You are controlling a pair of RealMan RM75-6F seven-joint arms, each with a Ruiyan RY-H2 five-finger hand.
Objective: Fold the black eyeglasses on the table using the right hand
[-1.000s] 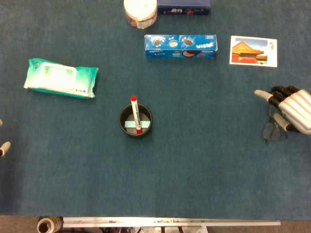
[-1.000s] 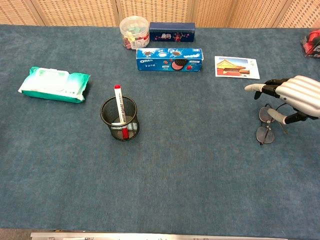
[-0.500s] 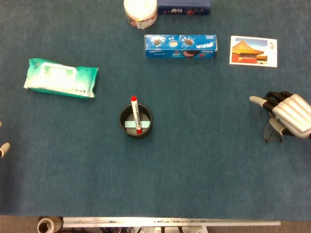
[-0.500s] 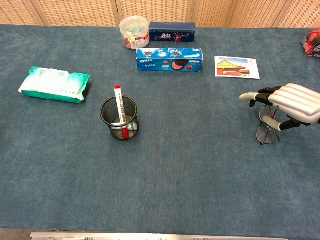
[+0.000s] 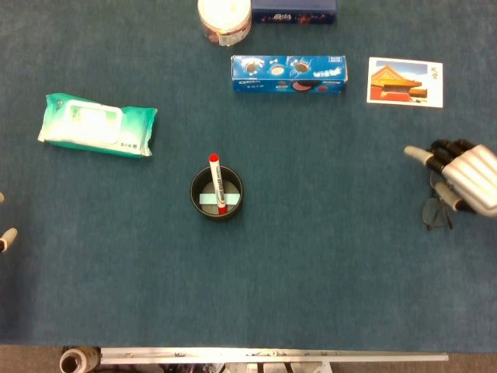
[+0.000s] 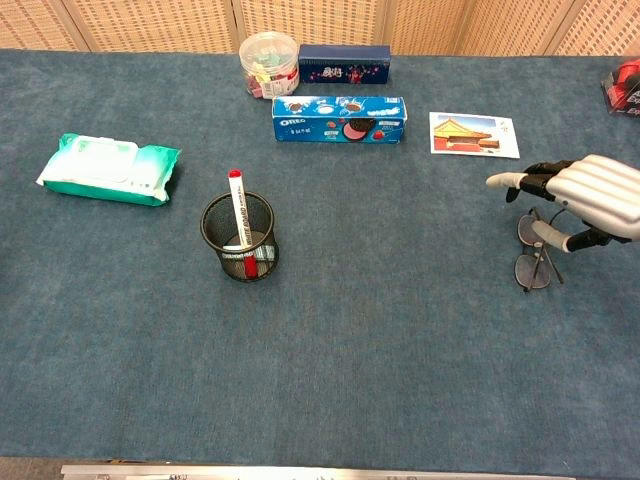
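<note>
The black eyeglasses (image 6: 533, 262) lie on the blue cloth at the far right, lenses toward the left, and show in the head view as eyeglasses (image 5: 436, 214) partly under my hand. My right hand (image 6: 585, 196) hovers over them with fingers spread, one finger pointing left. Its thumb (image 6: 551, 235) reaches down to the glasses' temple; whether it touches is unclear. In the head view the right hand (image 5: 466, 175) covers the rear of the frame. Only a fingertip of my left hand (image 5: 6, 238) shows at the left edge.
A mesh pen cup (image 6: 240, 237) with a red marker stands mid-table. A wet-wipes pack (image 6: 108, 168) lies at the left. A cookie box (image 6: 339, 119), a postcard (image 6: 474, 135), a clear jar (image 6: 269, 64) and a dark box (image 6: 343, 62) line the back.
The right hand dipped left and down toward the glasses half a second ago, then drew back right and slightly up. The glasses have barely shifted.
</note>
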